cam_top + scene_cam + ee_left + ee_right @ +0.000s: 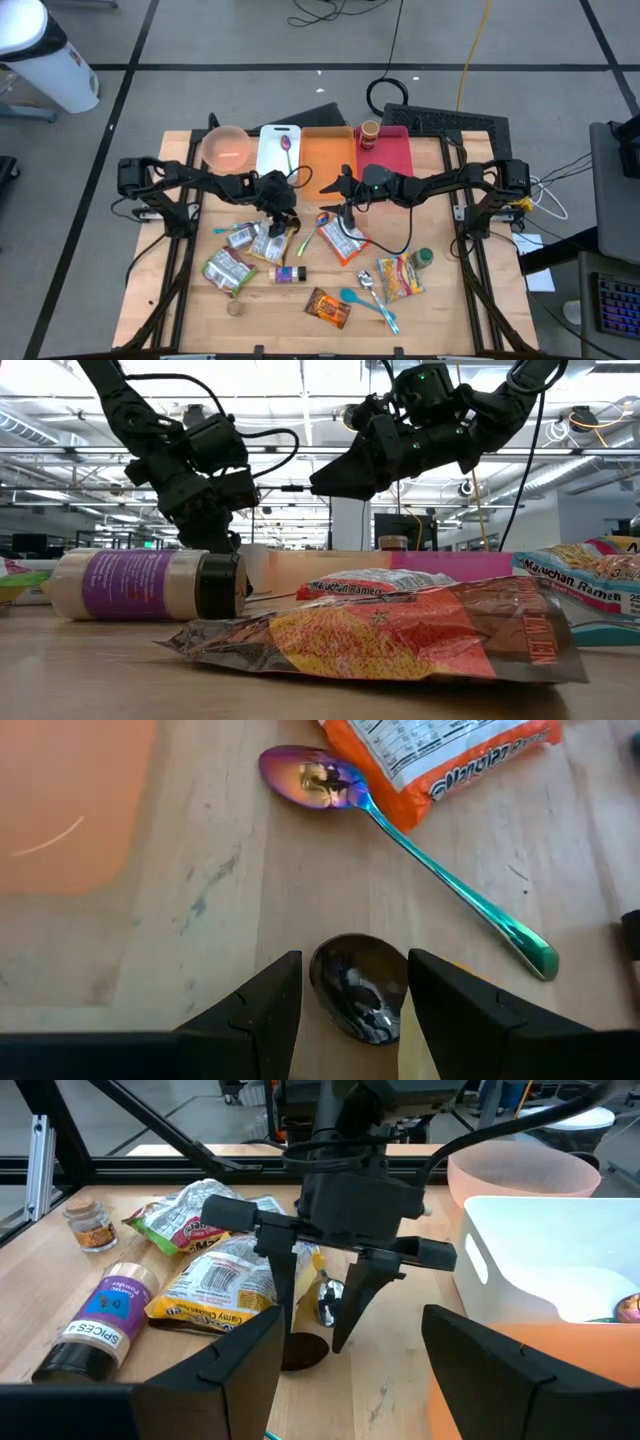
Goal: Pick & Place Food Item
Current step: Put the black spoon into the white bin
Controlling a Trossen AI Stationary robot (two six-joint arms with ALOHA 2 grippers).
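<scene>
We see a dark spoon bowl (357, 985) lying on the wooden table (200, 920) near the table's middle, between the spread fingers of the left claw (350, 1000), which points down at it without pinching it. Just beside it lie an iridescent spoon (400, 830) and an orange ramen packet (440, 755). The right claw (350, 1370) hangs nearby above the table, fingers spread, empty. A purple spice jar (95, 1320) lies toward the near edge.

Bright even overhead light, soft shadows, blurred low-view foreground.
</scene>
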